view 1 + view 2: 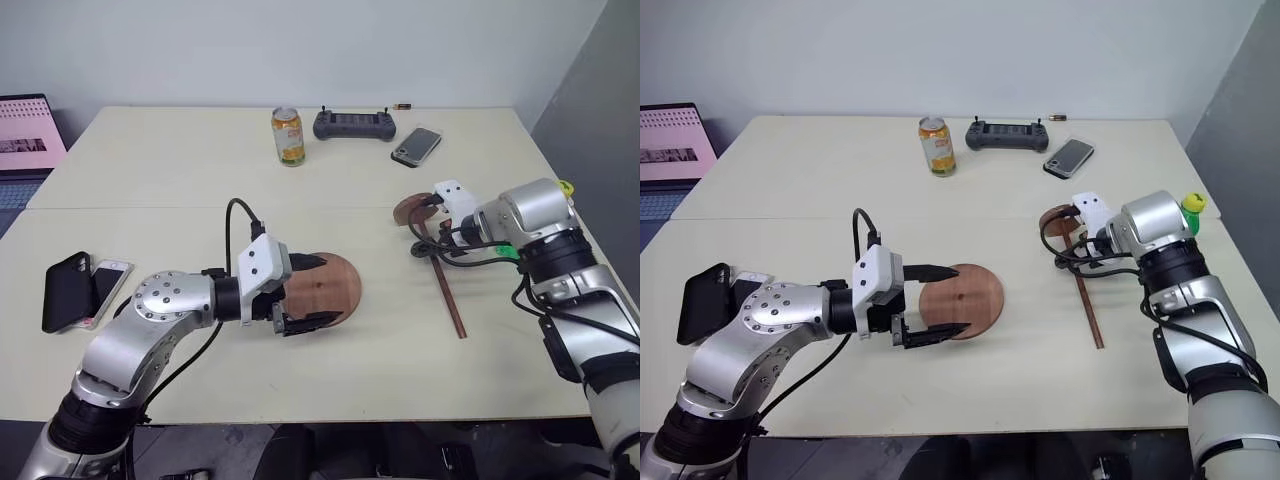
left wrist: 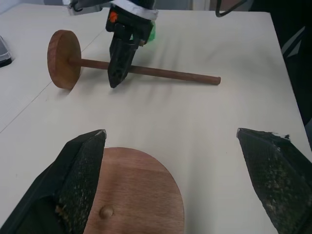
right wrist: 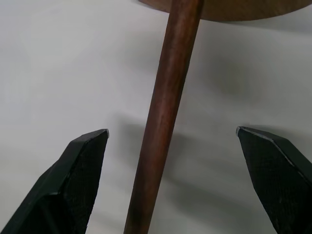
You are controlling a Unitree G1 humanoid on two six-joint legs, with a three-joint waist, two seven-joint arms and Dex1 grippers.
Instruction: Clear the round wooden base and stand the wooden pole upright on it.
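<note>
Two pincers open: right pincer [image 3: 170, 141] straddles wooden pole [image 1: 448, 295] near table's right edge; left pincer [image 1: 305, 292] flanks round wooden base [image 1: 325, 285]. Pole stiff, light; grasp mid-shaft.

Head pair: looking down across the table [image 1: 200, 180]. Left wrist: looking across the round wooden base toward the wooden pole [image 2: 161, 73]. Right wrist: close above that pole.
</note>
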